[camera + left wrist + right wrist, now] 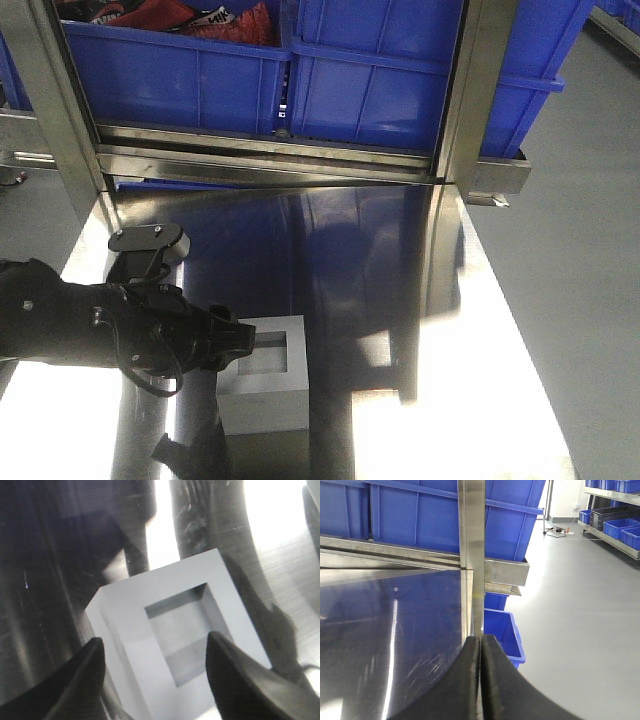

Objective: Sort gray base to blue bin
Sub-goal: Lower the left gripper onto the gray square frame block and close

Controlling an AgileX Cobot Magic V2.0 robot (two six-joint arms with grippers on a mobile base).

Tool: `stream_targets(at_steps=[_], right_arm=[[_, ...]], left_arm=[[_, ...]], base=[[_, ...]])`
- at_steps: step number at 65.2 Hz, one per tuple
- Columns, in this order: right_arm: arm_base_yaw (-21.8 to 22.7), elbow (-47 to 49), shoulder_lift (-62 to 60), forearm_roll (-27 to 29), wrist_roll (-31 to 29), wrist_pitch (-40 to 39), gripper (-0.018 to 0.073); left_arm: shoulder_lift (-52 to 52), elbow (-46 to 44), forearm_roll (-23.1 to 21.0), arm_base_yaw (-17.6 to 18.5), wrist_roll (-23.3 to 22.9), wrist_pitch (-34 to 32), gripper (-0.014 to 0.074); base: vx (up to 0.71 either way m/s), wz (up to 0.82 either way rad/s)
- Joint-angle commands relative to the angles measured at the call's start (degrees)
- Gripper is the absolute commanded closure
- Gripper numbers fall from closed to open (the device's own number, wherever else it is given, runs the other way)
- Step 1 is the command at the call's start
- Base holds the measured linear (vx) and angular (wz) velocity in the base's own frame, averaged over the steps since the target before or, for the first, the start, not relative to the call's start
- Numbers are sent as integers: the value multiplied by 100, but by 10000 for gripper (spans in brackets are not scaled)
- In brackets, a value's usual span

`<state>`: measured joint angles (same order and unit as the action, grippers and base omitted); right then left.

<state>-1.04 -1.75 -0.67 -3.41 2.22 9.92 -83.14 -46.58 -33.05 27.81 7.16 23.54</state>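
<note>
Our left pincer (155, 652) hangs open over the matte light-gray recessed cube base (127, 605) on the reflective steel surface (470, 400), likely aligned to grasp it; right pincer (481, 652) closed.

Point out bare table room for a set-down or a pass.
Free: steel table right of the gray base, out to its right edge; also the strip between base and rack rail. Crowded: the left side, where the left gripper sits open at the base.
</note>
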Motion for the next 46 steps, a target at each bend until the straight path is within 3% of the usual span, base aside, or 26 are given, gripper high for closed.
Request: stream_targets(at_steps=[1,12,37,46], right_arm=[[26,-83,-73,-35,-31,-426,568],[26,-83,-73,-35,-31,-426,568],[26,-83,-73,-35,-31,-426,568],[26,-83,-73,-35,-31,-426,568]], left_arm=[[31,-244,-14,36,-146,-300,166],[-256,-449,7,41,-161,-225,166],[-754,-495,529,41,-486,10,167],[-754,-495,549,41,-486,38,234]], base=[[0,0],[0,0],[0,0],[0,0]])
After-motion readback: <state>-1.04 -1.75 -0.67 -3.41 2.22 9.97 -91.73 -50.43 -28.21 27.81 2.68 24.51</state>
